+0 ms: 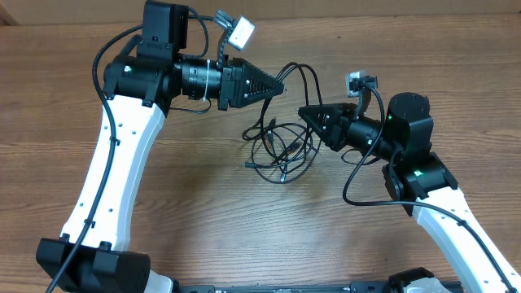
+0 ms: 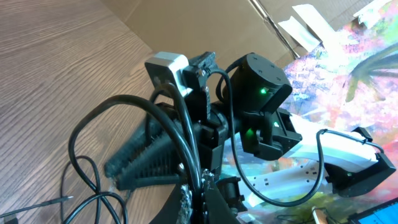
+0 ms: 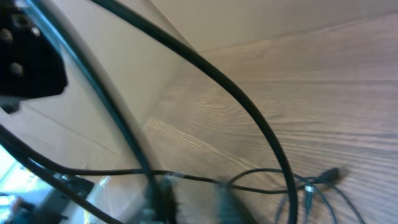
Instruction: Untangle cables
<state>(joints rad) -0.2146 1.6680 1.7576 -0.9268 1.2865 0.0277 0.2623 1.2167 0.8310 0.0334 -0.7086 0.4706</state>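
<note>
Pinching a thin black strand, the fingers [image 2: 185,200] of the left gripper [image 1: 282,85] are clenched on the cables [image 1: 281,150]. In the left wrist view the strand curves up and over to the left from their tips. In the overhead view the held strand arches up and over toward the right gripper [image 1: 304,111], whose pointed tip hangs just beside it, above the rest of the cords. The bulk of the cables lies as a loose knot of loops on the table [image 1: 203,195], between and slightly below the two grippers, with plug ends poking out at its left edge.

The right wrist view is badly blurred. Its two fingers [image 3: 227,202] are smears at the bottom edge, and a thin strand crosses in front of them. Whether they are clenched or released cannot be told. One small plug [image 3: 333,175] rests on the wood at lower right.

Thicker arm wiring [image 1: 350,175] loops beside the right arm, near the thin cords but apart from them. A boxy wrist camera [image 1: 242,31] sits above the left gripper. A tan cardboard panel [image 2: 205,28] stands behind the table. In the left wrist view the right gripper [image 2: 115,170] appears as ribbed black wedges that partly hide the cords behind it.
</note>
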